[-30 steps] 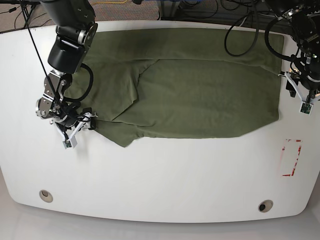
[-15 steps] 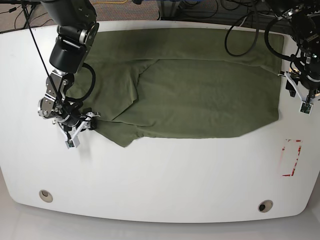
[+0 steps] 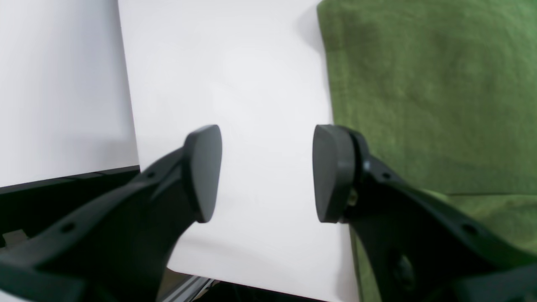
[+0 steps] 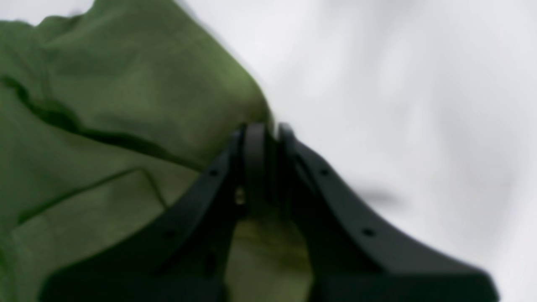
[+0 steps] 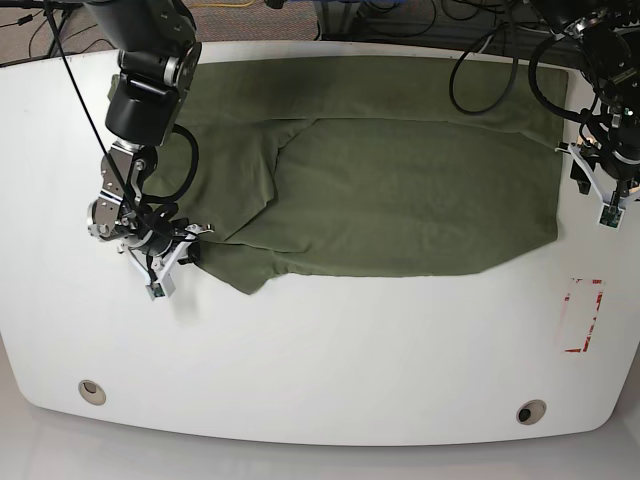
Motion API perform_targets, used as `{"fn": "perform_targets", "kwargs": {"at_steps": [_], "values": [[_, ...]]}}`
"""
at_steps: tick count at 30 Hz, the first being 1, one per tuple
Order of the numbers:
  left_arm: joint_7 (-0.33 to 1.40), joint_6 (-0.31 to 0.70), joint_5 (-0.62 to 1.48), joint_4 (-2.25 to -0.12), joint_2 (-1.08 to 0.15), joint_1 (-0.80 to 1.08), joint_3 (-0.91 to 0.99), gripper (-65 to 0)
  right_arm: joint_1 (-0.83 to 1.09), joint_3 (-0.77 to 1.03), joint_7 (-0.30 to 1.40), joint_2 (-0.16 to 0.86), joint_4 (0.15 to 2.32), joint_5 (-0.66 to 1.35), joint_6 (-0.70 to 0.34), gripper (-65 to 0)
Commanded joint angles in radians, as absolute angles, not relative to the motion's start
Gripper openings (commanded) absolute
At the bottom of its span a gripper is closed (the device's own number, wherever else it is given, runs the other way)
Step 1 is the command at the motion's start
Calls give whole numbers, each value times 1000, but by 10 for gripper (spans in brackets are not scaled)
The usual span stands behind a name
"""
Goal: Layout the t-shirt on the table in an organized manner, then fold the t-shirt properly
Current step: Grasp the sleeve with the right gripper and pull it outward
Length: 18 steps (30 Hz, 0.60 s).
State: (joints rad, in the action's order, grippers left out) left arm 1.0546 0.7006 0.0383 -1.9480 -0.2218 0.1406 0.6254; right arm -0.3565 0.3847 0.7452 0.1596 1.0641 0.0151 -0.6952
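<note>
On our large glossy white table (image 5: 320, 370) the plain olive-green cotton t-shirt (image 5: 400, 190) lies spread along the far side, one side bunched. Our right pincer (image 4: 263, 130) is pinched closed on its folded edge, we judge to pull it flat. Our left pincer (image 3: 267, 174) hangs open beside the hem, holding nothing.

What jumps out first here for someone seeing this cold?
The olive-green t-shirt sprawled across the far half of the white table, its left part folded over itself. Next, the right gripper pinched shut on the shirt's near-left edge, while the left gripper hangs open over bare table beside the shirt's opposite edge.
</note>
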Motion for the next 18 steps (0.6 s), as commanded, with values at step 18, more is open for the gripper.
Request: {"fn": "perform_targets", "kwargs": {"at_steps": [18], "values": [[1041,698,39,-1963,-237,154,628,-325,-412,354,803,186,1185,5,-698,-650]]}}
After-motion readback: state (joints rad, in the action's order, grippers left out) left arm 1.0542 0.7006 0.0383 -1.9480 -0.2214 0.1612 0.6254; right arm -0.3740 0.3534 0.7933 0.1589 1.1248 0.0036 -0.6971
